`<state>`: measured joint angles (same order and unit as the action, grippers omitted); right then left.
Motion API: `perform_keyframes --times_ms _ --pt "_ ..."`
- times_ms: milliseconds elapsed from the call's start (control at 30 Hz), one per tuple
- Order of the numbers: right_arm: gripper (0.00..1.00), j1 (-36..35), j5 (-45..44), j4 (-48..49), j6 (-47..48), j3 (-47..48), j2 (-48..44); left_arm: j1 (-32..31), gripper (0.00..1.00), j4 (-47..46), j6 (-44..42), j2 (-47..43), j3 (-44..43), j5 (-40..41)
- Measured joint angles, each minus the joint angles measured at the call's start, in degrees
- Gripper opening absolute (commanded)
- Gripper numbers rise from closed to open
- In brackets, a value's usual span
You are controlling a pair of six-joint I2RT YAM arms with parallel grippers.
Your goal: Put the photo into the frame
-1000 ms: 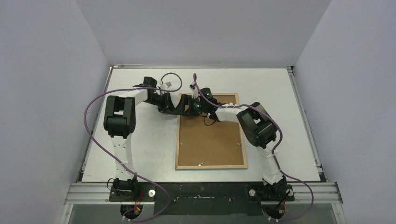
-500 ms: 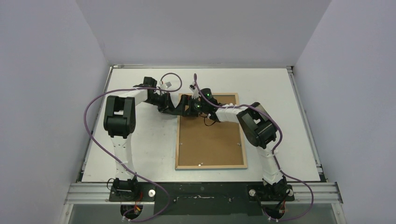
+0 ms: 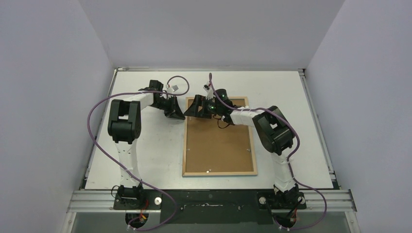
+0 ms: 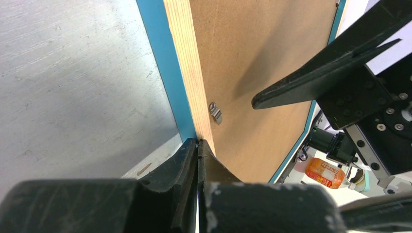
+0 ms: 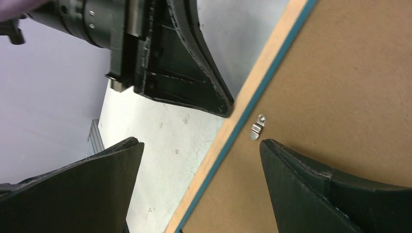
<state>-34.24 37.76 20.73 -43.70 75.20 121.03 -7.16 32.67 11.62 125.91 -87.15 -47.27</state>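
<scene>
The frame [image 3: 219,173] lies face down mid-table, its light wooden reverse up and its blue border showing at the edge [image 4: 155,63]. The brown backing board [image 3: 218,145] fills it. The photo is hidden. My left gripper [image 3: 177,114] is shut, its tips [image 4: 198,141] against the frame's left edge near the far-left corner. My right gripper [image 3: 197,108] is open and empty, straddling that same edge [image 5: 200,141], one finger [image 5: 97,189] over the table, the other [image 5: 330,194] over the board beside a small metal clip [image 5: 256,127].
The same clip shows in the left wrist view [image 4: 215,112]. Another clip [image 3: 209,171] sits at the frame's near edge. Purple cables loop around both arms. A small orange-labelled object [image 4: 326,172] shows at the lower right of the left wrist view.
My right gripper has drawn back from the left gripper, shifting slightly toward the far right. The left arm and the frame have not visibly moved.
</scene>
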Motion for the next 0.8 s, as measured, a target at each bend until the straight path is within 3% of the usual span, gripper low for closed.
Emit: perform_keyframes --times_ms 800 --pt "0.95 -1.2 0.0 1.6 -0.7 -1.3 2.1 0.0 0.00 -0.4 0.3 0.0 0.2 -0.1"
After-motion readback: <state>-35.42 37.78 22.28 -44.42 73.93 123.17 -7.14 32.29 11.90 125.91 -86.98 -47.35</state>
